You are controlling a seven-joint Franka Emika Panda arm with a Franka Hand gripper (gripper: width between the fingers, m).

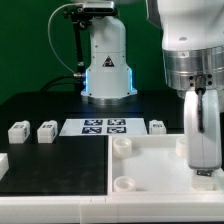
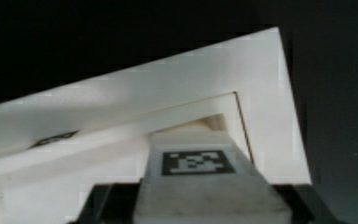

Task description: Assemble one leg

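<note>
Exterior view. The gripper (image 1: 203,150) stands low over the tray (image 1: 150,165), on the side of the tray toward the exterior view's right, with a white post, judged to be the leg (image 1: 199,128), running down between its fingers to the tray floor. Three more small white parts lie on the table (image 1: 40,108): two (image 1: 18,131) (image 1: 47,130) well apart from the tray beyond its far edge, and one (image 1: 157,126) just beyond the tray, beside the marker board (image 1: 104,126). To do the step well, the leg should probably be kept upright and centred over a corner socket (image 1: 123,145) before it is pressed or turned; a tilt would likely let it jam.

Wrist view. The leg (image 2: 197,165) sits between the dark fingers (image 2: 105,200), its marker tag (image 2: 199,161) facing the camera, its far end meeting the tray (image 2: 176,90). The jaws are narrow and appear closed on the leg; whether its tip is already in a socket cannot be told.
</note>
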